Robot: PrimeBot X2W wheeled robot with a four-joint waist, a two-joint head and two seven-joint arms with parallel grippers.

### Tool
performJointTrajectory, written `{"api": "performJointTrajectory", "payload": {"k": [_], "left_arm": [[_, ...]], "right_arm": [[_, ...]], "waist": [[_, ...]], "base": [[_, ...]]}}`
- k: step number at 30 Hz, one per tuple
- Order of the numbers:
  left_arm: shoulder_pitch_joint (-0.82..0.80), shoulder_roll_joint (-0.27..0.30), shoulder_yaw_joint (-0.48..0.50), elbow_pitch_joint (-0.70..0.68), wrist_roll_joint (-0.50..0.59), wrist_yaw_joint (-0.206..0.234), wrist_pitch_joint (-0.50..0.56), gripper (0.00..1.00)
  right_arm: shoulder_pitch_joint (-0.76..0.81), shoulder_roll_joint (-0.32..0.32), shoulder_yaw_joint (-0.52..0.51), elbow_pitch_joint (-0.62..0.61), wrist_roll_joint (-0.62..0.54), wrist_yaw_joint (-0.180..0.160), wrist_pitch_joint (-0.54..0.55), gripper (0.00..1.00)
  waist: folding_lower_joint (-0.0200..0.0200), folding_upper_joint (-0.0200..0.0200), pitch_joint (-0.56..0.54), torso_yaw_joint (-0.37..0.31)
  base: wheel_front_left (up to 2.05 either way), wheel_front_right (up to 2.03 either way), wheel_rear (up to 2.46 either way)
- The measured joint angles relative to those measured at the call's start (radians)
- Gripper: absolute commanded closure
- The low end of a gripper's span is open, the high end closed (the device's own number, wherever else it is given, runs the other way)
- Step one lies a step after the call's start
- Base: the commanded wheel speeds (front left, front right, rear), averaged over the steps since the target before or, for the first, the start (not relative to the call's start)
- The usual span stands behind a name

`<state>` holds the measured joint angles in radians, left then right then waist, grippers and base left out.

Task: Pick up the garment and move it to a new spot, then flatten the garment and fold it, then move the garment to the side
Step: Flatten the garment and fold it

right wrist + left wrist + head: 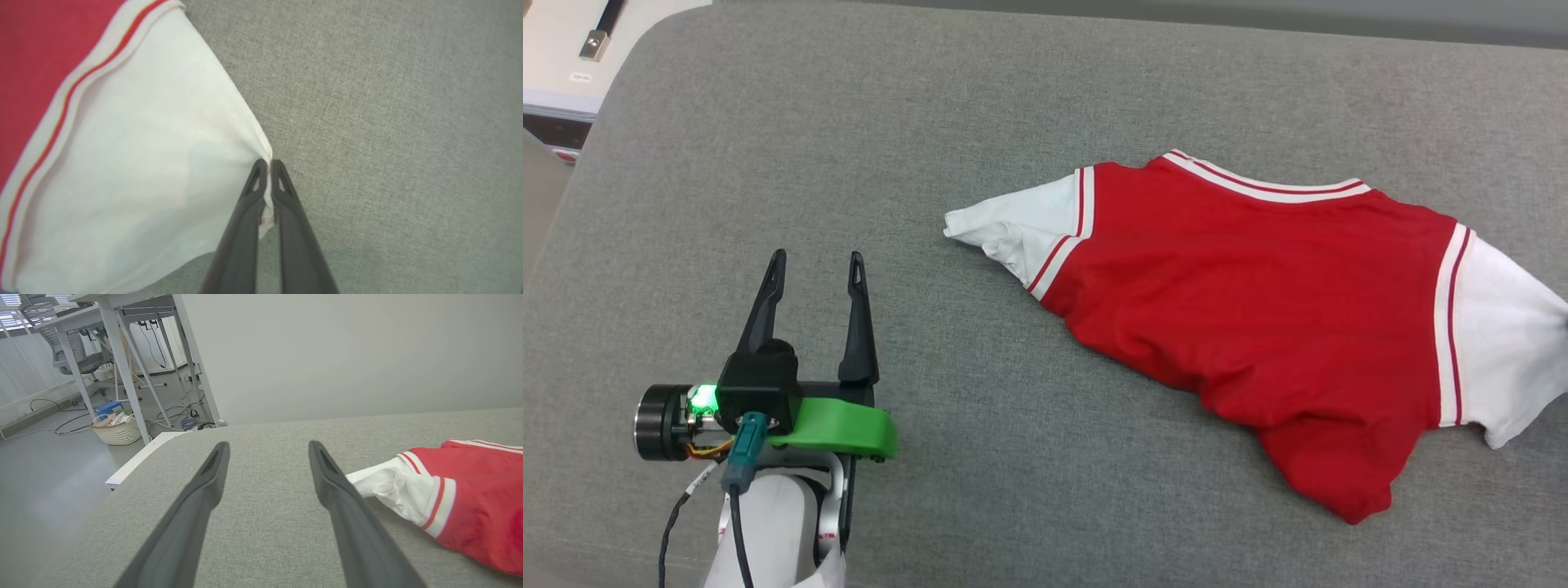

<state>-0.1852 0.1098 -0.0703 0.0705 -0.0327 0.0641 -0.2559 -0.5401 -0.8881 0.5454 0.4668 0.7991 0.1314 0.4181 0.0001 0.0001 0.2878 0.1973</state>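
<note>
Grey surface (1013,506); garment (1258,310) right of left jaws, spread wide, empty; right jaws clamped on white sleeve (143,163) edge.

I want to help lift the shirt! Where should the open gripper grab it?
Probably the crumpled white sleeve nearest the left gripper, coming from the left of the shirt, low over the grey surface. Its tip bunches into a raised fold, easy to pinch. The right gripper holds the other sleeve.

Red jersey T-shirt (1258,302), plain side up, on grey fabric surface (1013,98).
Rumpled: white sleeves spread to both sides, striped collar at the far edge, red hem bunched toward the near edge.
</note>
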Motion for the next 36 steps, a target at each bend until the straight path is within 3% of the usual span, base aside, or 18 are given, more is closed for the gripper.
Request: {"api": "performJointTrajectory", "payload": {"k": [3,4,5,11,15,20,24,32,36], "left_arm": [[-0.002,0.013,0.005,0.008,0.006,-0.008,0.000,0.00],[-0.004,0.019,0.007,0.013,0.007,-0.012,0.000,0.00],[-0.008,0.022,0.009,0.018,0.007,-0.017,0.000,0.00],[-0.070,0.054,0.016,0.053,-0.002,-0.067,0.000,0.00],[-0.136,0.095,0.015,0.122,-0.021,-0.130,0.000,0.00],[-0.253,0.150,-0.030,0.208,-0.067,-0.180,0.030,0.00],[-0.377,0.203,-0.125,0.246,-0.151,-0.189,0.173,0.00],[-0.636,0.346,-0.458,0.314,-0.524,-0.192,0.646,0.00],[-0.747,0.400,-0.579,0.351,-0.635,-0.192,0.832,0.00]], "right_arm": [[0.008,0.031,-0.003,0.016,-0.001,0.000,-0.033,1.00],[0.008,0.040,-0.008,0.022,-0.004,0.000,-0.052,0.07],[0.008,0.048,-0.015,0.030,-0.009,0.000,-0.072,0.00],[0.011,0.086,-0.065,0.041,-0.064,0.000,-0.246,0.00],[0.023,0.124,-0.150,0.037,-0.143,0.000,-0.393,0.00],[0.082,0.197,-0.239,-0.017,-0.233,0.000,-0.482,0.00],[0.136,0.253,-0.316,-0.114,-0.309,0.000,-0.489,0.00],[0.196,0.342,-0.386,-0.324,-0.424,0.000,-0.410,0.00],[0.205,0.367,-0.397,-0.397,-0.451,0.000,-0.381,0.00]], "waist": [[0.0000,0.0000,-0.011,-0.004],[0.0000,0.0000,-0.016,-0.007],[0.0000,0.0000,-0.020,-0.009],[0.0000,0.0000,-0.049,-0.026],[0.0000,-0.0001,-0.065,-0.046],[0.0000,0.0000,-0.084,-0.070],[0.0000,0.0000,-0.089,-0.094],[0.0000,0.0000,-0.052,-0.142],[0.0000,0.0000,-0.019,-0.169]], "base": [[0.00,0.00,0.00],[0.00,0.00,0.00],[0.00,0.00,0.00],[0.00,0.00,0.00],[0.00,0.00,0.00],[0.00,0.00,0.00],[0.00,0.00,0.00],[0.00,0.00,0.00],[0.00,0.00,0.00]]}}
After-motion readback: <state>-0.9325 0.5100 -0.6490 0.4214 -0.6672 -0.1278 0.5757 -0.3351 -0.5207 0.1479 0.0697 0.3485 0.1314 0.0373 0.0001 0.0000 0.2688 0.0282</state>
